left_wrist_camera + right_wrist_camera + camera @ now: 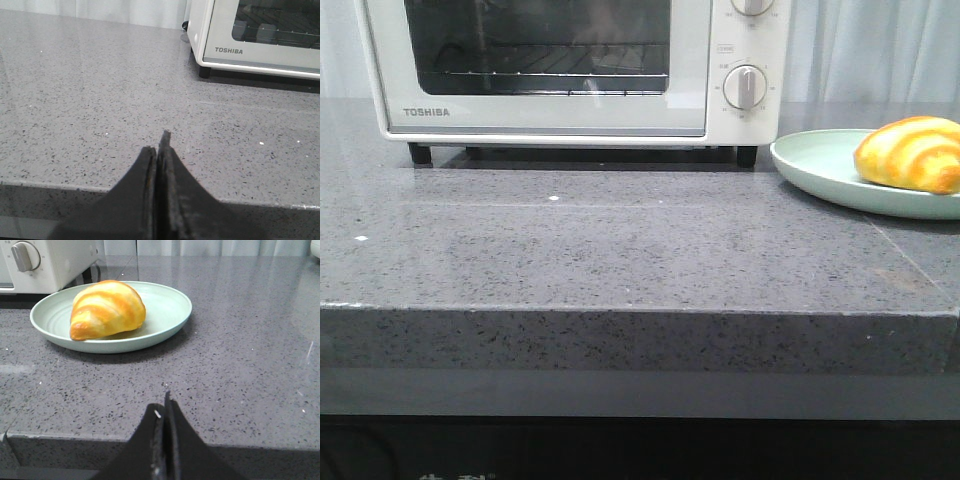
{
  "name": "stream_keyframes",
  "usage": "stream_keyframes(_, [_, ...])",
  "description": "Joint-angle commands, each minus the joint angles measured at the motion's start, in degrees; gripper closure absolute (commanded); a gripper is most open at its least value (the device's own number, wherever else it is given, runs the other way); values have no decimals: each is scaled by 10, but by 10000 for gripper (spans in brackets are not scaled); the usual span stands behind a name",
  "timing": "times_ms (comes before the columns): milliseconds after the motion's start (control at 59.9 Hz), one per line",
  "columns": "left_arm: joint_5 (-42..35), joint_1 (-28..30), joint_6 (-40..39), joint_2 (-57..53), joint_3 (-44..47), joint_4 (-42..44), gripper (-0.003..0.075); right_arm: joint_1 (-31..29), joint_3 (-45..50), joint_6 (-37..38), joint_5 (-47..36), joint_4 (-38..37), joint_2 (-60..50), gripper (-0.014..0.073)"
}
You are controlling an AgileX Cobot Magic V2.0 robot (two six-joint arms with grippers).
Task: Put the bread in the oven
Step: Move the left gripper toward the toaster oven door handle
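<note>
The bread [912, 152] is a glossy golden-yellow striped roll lying on a pale green plate [820, 160] at the right of the grey counter; it also shows in the right wrist view [106, 308]. The white TOSHIBA oven [550, 115] stands at the back with its glass door closed, and shows in the left wrist view [260, 50]. My left gripper [157, 145] is shut and empty above the counter's front edge, well short of the oven. My right gripper [164, 402] is shut and empty at the front edge, short of the plate [170, 315]. Neither gripper shows in the front view.
The oven has round white knobs [745, 87] on its right side and black feet [419, 152]. The grey speckled counter [620, 250] ends in a front edge [620, 312]. A pale curtain [870, 50] hangs behind.
</note>
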Motion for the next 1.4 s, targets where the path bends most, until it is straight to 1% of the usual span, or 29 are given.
stream_keyframes(0, [-44, 1, -3, -10, 4, -1, 741, -3, -3, -5, -45, -6, -13, 663])
stream_keyframes(1102, [-44, 1, -3, -10, 4, -1, 741, -3, -3, -5, -45, -6, -13, 663])
stream_keyframes(1236, [-44, 1, -3, -10, 4, -1, 741, -3, -3, -5, -36, -6, -13, 663])
stream_keyframes(1386, [-44, 1, -3, -10, 4, -1, 741, -3, -3, -5, -52, -6, -13, 663])
